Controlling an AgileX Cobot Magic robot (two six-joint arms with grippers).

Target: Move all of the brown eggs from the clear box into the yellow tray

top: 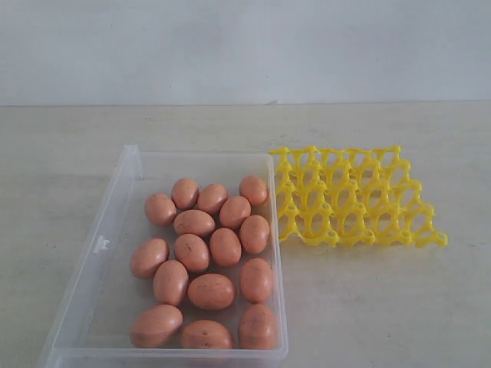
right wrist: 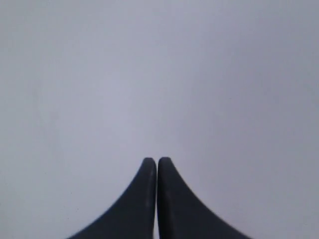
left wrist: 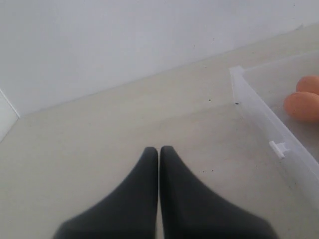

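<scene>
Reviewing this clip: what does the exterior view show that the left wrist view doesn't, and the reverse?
Exterior only: the yellow tray, its cups holding nothing, beside the clear box, and all sixteen brown eggs lying in the box. Left wrist only: the left claw, shut, above the table beside the box. Both: the box's long wall with its latch tab, some of the eggs, and the pale table.

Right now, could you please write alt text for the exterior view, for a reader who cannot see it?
Sixteen smooth pinkish-brown oval eggs lie inside a shallow clear plastic box on a pale table. An empty bright yellow lattice egg tray sits close beside it on the right.
</scene>
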